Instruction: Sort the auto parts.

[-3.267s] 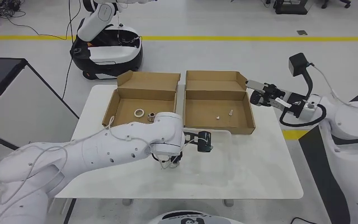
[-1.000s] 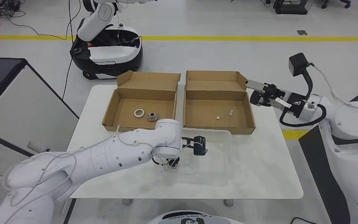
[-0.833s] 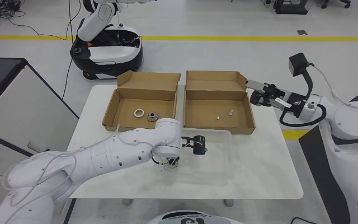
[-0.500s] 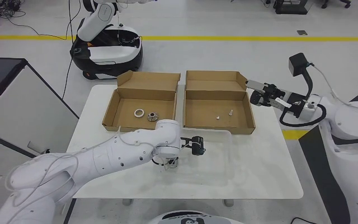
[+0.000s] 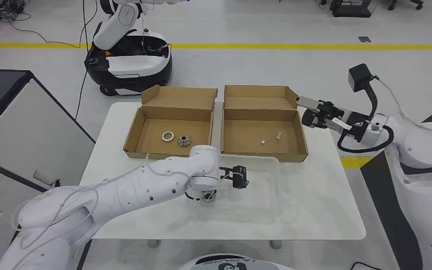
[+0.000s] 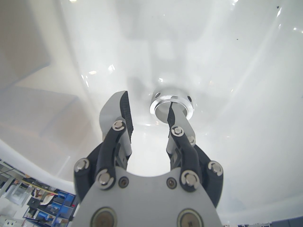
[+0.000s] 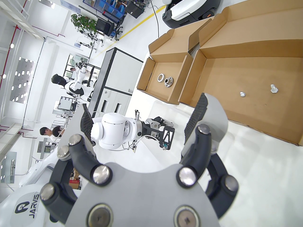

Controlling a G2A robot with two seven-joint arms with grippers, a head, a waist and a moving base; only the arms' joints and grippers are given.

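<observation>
- While the left arm bends low over the near half of the table (image 5: 324,202), its left hand (image 6: 147,100) is down inside a clear tray (image 5: 273,160).
- That hand is partly open and has hold of nothing. One fingertip pokes into the bore of a shiny metal collar (image 6: 176,95). The other finger stands outside the collar, apart from its wall.
- From what I can see, the collar rests on the tray's floor with its bore turned up toward the wrist. Small holes show in its side.
- Over on the far right, the right hand (image 7: 144,102) hangs in the air just beside the outer wall of the right box (image 5: 263,101). Its fingers are spread wide and nothing is between them.
- Two open cardboard boxes stand side by side at the far edge of the table, beyond the tray.
- Inside the left box (image 5: 177,98) lie a pale ring (image 5: 166,136) and a flange (image 5: 183,141), just beside each other.
- On the right box's floor sit a bolt (image 7: 273,88) and a small piece (image 7: 242,94), near one another.
</observation>
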